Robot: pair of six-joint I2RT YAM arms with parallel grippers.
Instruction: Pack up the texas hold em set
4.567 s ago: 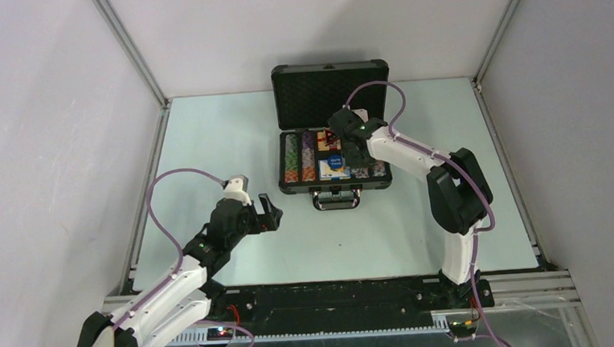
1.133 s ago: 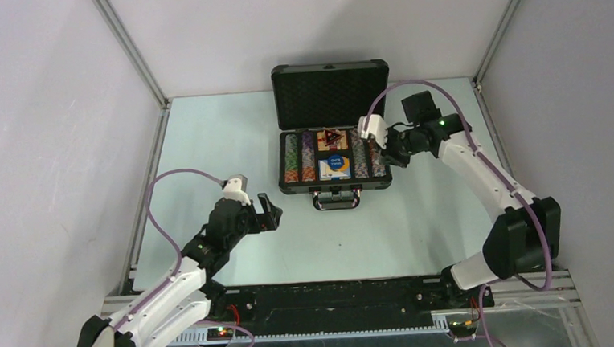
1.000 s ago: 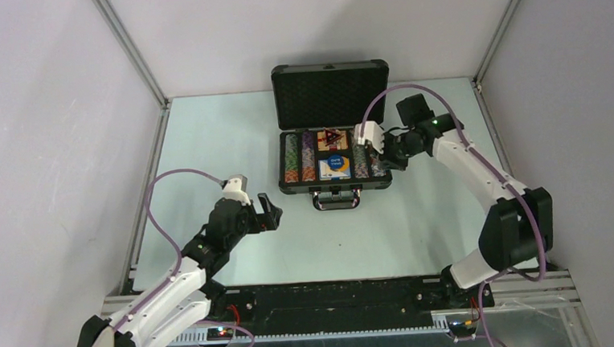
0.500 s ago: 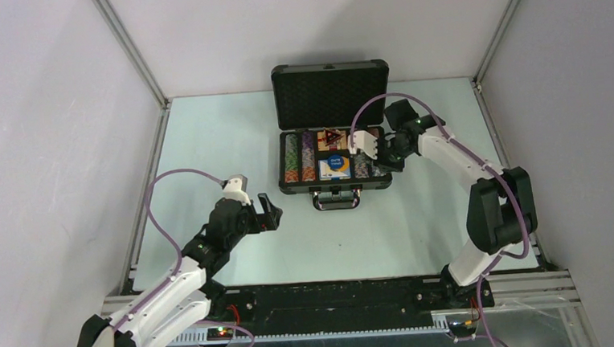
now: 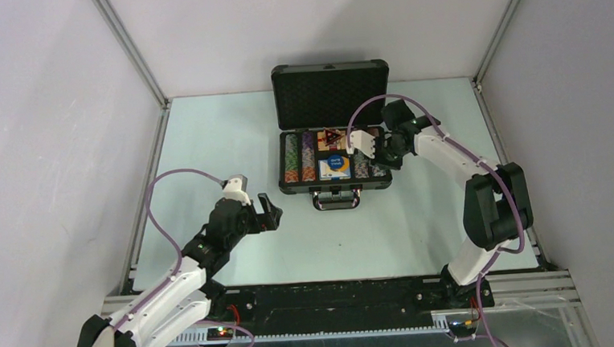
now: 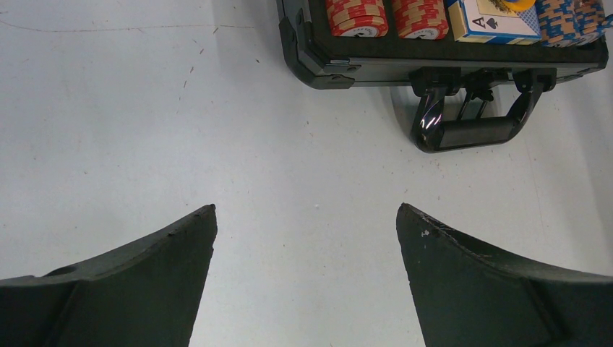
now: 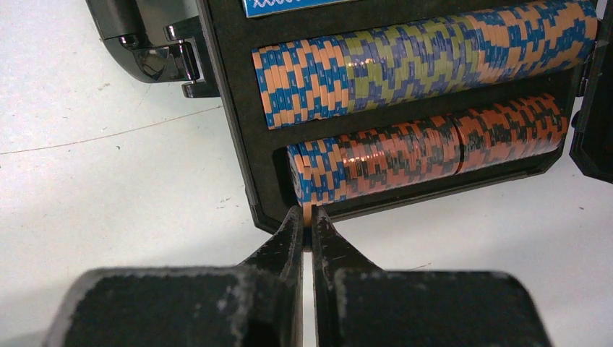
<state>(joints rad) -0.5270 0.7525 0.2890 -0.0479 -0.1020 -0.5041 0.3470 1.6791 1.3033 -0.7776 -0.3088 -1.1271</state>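
Briefcase (image 5: pixel 335 187): open on the table (image 5: pixel 230 146), far centre, lid upright; poker chips (image 7: pixel 426 50) lie in rows in the tray.
Right gripper (image 7: pixel 307 217): fingers pressed together, tips at the briefcase's front-right corner, against the end of the outermost chip row; cannot tell if a chip is pinched.
Change: a second ago it hung off the briefcase's right side; now it is over the right chip rows, elbow drawn in.
Left gripper (image 6: pixel 303 217): fingers spread wide, empty, well in front-left of the briefcase handle (image 6: pixel 470 134); unmoved.

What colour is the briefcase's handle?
The handle is glossy black; the left wrist view shows it best.
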